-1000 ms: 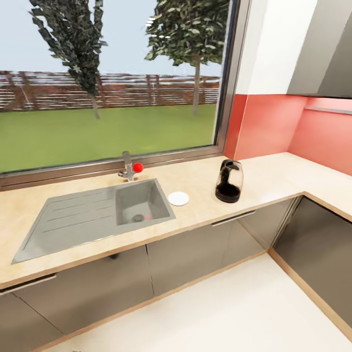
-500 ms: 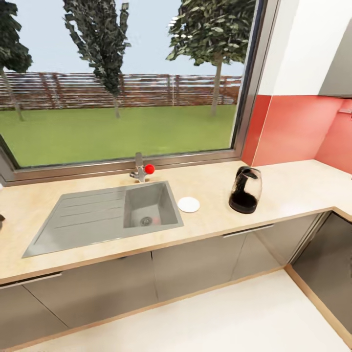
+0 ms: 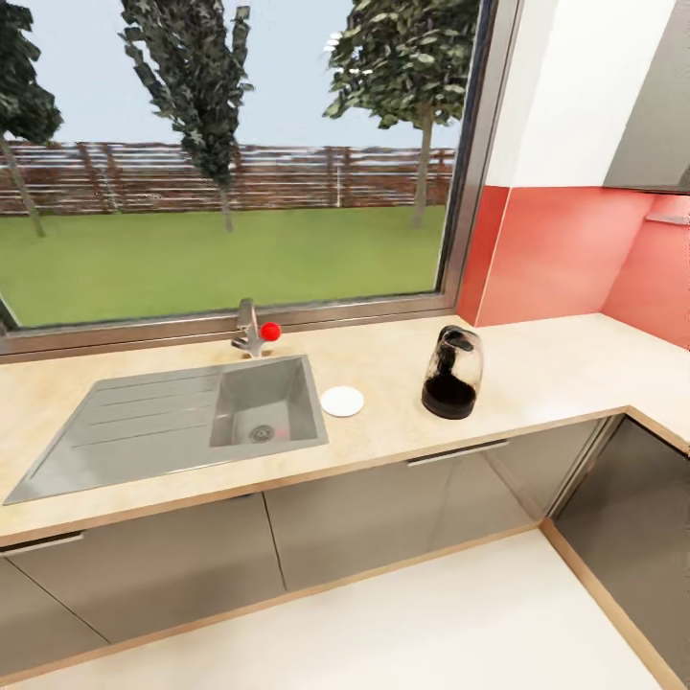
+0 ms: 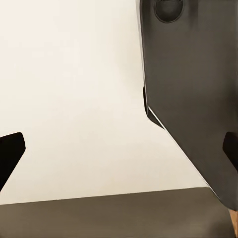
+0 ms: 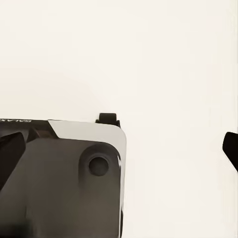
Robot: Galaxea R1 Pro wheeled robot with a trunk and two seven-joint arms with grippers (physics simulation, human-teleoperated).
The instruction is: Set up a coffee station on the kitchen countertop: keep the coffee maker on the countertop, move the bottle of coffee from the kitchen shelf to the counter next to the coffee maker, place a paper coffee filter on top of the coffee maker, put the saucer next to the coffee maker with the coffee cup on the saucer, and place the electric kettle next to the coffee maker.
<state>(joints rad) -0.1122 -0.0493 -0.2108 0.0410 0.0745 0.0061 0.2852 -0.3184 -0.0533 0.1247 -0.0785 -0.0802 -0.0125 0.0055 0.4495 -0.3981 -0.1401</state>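
The electric kettle stands upright on the countertop, right of the saucer, which lies flat just beside the sink. Both grippers hang low over pale floor, beside the robot's dark base: the left gripper and the right gripper each show dark fingertips spread wide apart, holding nothing. I judge the robot is on approach, with the kettle or saucer pick-up not yet begun; next it must roll close and raise an arm. Beyond stand the tap and window; nothing blocks the kettle.
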